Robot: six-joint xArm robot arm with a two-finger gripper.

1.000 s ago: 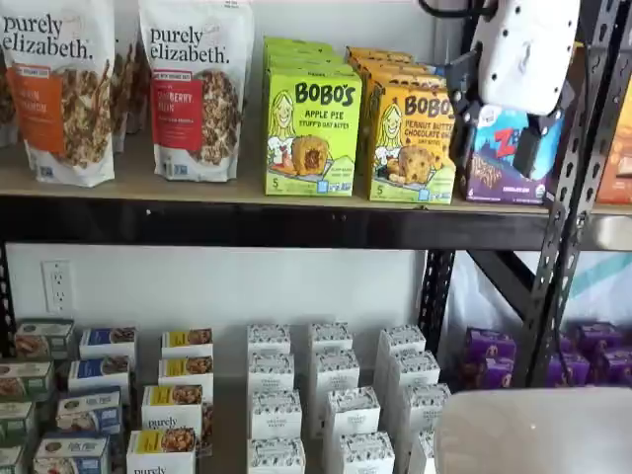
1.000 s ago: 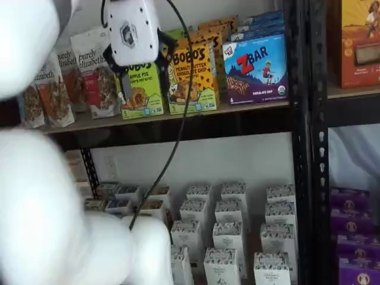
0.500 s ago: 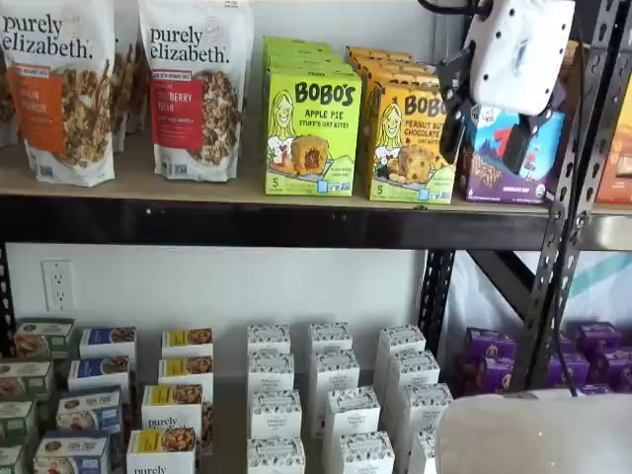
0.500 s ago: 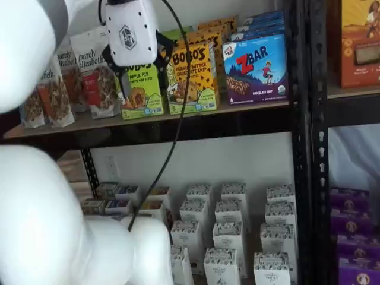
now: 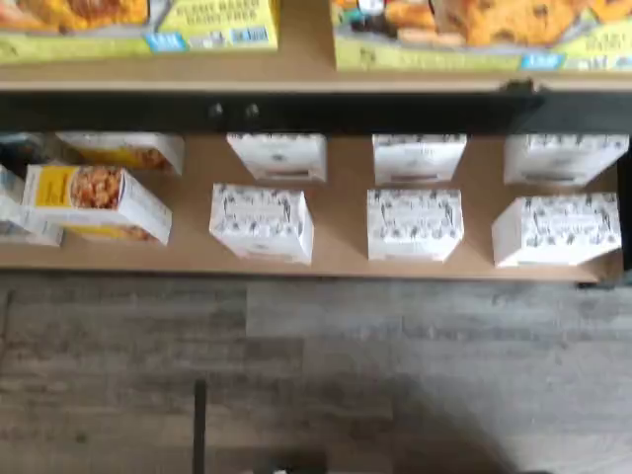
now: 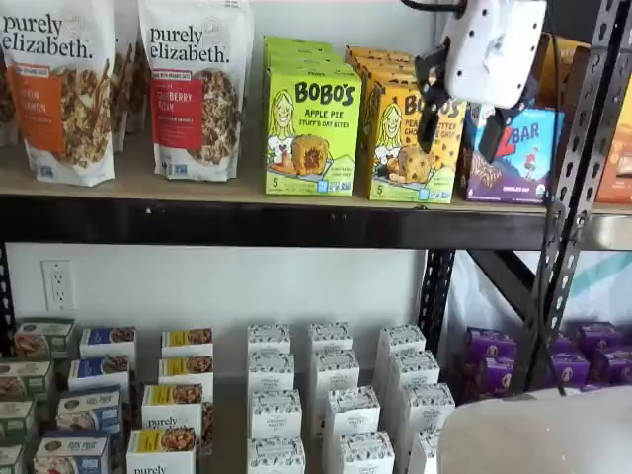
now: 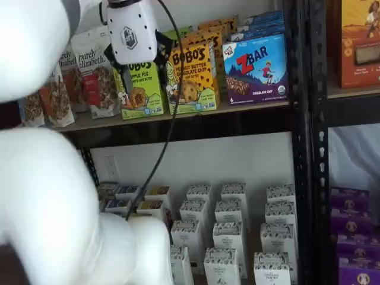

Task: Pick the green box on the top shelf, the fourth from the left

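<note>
along the light-tan wooden top shelf (image 6: 148, 183) my lime-green bobo's apple pie carton (image 6: 312, 130) stands untouched. i'm mid-approach; white-bodied hand (image 6: 462, 128), fingers spread and empty, must align, then reach in.

A lime-green face is shown by the green box (image 6: 312, 128). The top shelf (image 6: 148, 188) is seen as tan, black-fronted. A white body and black fingers (image 6: 431, 104) are borne by the gripper (image 6: 462, 126).

A white wall (image 6: 217, 286) runs behind the shelving in both shelf views, with a white power socket (image 6: 57, 284) set into it below the upper board. Black perforated uprights (image 7: 301, 148) and a slanted brace (image 6: 499, 276) frame the rack. In the wrist view the floor (image 5: 316, 375) is grey wood-look planking under soft, even light.
</note>
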